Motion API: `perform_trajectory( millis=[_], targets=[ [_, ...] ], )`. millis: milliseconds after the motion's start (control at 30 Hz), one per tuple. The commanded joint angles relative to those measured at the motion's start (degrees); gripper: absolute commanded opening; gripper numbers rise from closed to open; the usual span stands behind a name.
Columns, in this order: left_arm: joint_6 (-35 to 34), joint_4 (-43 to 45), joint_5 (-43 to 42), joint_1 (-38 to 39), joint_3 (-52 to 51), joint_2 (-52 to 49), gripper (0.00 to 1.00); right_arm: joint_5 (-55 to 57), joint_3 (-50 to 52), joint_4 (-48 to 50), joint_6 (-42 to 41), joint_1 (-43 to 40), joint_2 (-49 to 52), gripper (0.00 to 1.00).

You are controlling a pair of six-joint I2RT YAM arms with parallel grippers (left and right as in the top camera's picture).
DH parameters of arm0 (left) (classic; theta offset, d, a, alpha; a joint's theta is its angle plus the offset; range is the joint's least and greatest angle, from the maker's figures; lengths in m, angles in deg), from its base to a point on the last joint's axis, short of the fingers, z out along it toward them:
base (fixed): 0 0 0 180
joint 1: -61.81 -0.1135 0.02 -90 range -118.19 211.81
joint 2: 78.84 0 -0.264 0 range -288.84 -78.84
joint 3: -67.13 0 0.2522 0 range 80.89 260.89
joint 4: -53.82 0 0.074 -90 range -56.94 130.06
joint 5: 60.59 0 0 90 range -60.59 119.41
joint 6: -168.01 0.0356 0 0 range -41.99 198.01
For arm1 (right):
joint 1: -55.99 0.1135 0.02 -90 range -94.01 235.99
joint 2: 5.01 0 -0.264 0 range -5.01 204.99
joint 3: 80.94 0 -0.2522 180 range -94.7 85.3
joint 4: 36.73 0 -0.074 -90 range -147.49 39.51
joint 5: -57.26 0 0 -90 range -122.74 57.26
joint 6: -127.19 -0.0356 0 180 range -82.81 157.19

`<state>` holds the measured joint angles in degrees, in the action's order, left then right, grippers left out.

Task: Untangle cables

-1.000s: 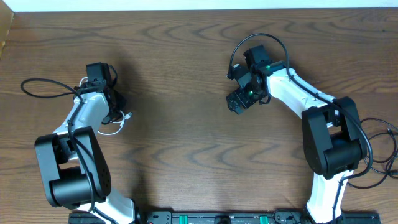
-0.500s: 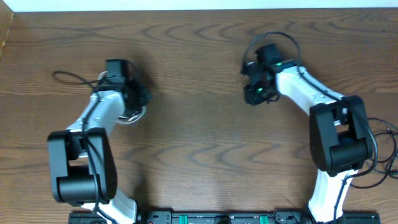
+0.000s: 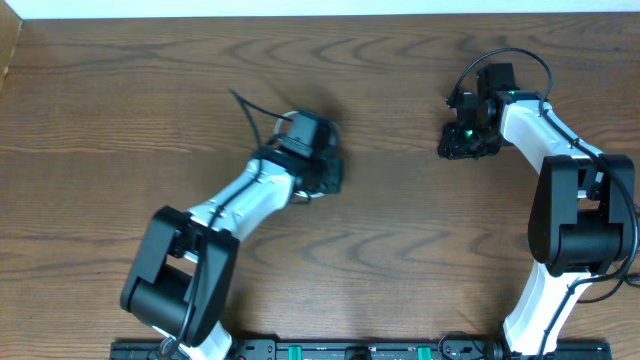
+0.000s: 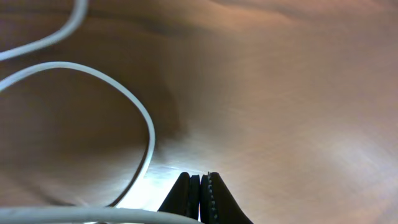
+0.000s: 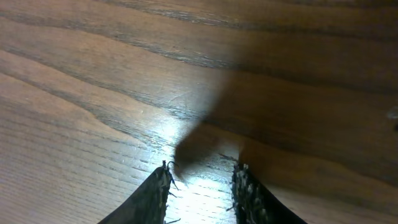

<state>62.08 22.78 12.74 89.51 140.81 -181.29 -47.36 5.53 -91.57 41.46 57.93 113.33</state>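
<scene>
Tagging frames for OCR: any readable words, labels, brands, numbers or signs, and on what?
None readable in any view.
left arm and right arm: no print visible, only a green light on the right one.
white cable and table: no markings.
bar at the table's front edge: green parts, too small to tell if any are lettered.

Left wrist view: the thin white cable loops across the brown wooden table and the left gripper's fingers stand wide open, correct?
Not quite: the left gripper is shut, its tips pressed together, as the left wrist view shows. The thin white cable does loop across the brown wooden table.
</scene>
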Motion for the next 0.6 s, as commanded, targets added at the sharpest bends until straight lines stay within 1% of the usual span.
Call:
perform_trajectory(
  millis=[0,133,200,233,267,333,433,500,567],
  targets=[
    [5.1,0.1,-3.9,5.8,-0.5,-0.5,0.08,0.5,0.7,-0.1,-0.8,0.1,0.1,0.33],
    [5.4,0.3,-2.7,11.4,-0.5,-0.5,0.08,0.5,0.7,0.0,-0.8,0.7,0.1,0.36],
    [5.4,0.5,-0.2,13.2,-0.5,-0.5,0.08,0.5,0.7,-0.1,-0.8,0.8,0.1,0.37],
    [5.4,0.5,1.1,13.9,-0.5,-0.5,0.10,0.5,0.7,-0.1,-0.8,0.8,0.1,0.37],
    [5.4,0.5,1.9,14.3,-0.5,-0.5,0.15,0.5,0.7,-0.1,-0.8,0.8,0.1,0.38],
    [5.4,0.5,2.4,14.5,-0.4,-0.5,0.41,0.5,0.7,-0.1,-0.8,0.8,0.1,0.40],
    [5.3,0.2,2.5,14.2,0.1,0.0,0.59,-0.3,0.7,-0.1,-0.8,0.9,0.1,0.43],
    [4.9,0.0,3.4,14.1,0.6,1.4,0.65,-1.8,0.7,0.1,-0.7,0.9,0.1,0.45],
    [4.9,-1.0,6.3,14.1,1.2,3.7,0.70,-4.2,0.7,0.2,0.8,0.9,0.1,0.47]
  ],
)
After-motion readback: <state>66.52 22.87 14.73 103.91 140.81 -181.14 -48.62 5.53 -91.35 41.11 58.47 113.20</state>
